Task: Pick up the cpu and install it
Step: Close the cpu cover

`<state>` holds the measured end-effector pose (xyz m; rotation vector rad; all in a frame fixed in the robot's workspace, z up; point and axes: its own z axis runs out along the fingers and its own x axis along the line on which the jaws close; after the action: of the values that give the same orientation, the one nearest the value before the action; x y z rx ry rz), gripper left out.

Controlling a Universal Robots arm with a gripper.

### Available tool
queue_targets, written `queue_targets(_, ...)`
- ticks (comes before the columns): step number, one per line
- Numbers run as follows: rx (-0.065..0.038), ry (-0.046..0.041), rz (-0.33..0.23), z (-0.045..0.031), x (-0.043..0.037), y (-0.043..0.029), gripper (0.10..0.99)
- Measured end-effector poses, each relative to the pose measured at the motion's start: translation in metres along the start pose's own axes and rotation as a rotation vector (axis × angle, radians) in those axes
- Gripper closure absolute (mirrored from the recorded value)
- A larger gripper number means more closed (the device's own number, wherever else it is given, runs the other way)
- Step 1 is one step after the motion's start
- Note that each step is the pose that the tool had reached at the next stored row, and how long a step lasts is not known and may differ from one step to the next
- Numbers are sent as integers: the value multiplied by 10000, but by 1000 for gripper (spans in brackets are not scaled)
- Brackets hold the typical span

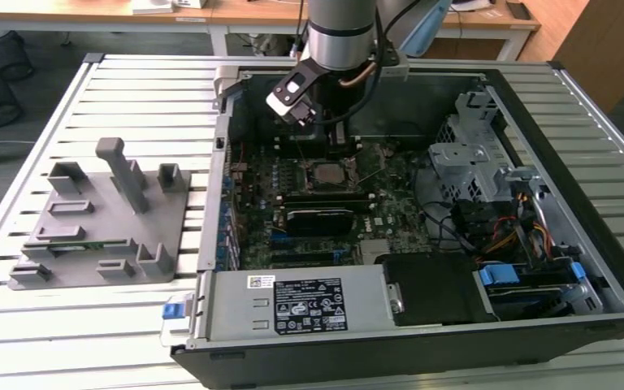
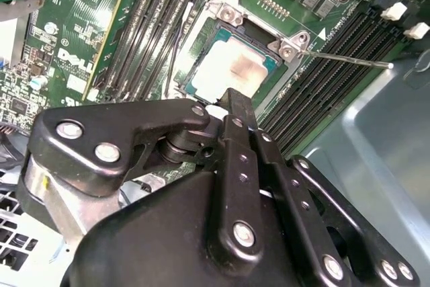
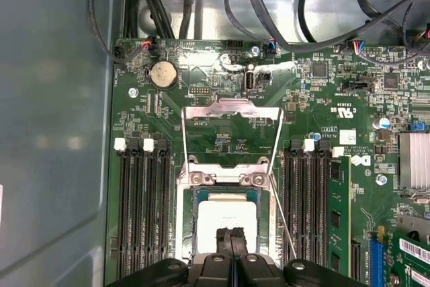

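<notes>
Inside the open black computer case [image 1: 399, 357], the arm's black gripper [image 1: 327, 145] hangs straight above the small flat silver-grey square cpu [image 1: 327, 174], which lies flat on the green motherboard [image 1: 388, 211]. In the second wrist view the cpu [image 2: 232, 65] sits just beyond the gripper [image 2: 235, 97]. In the first wrist view the fingers [image 3: 225, 240] look pressed together with nothing between them, over the cpu's [image 3: 225, 214] near edge, while the silver retention frame [image 3: 232, 109] lies flipped open beyond.

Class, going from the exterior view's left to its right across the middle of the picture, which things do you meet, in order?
Grey parts fixture → cpu in its socket on the motherboard → metal drive cage.
</notes>
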<state>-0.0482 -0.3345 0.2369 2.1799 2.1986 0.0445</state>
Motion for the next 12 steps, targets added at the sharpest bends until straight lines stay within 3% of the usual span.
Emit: queue_targets(12,0,0,0,-82,0,4,980)
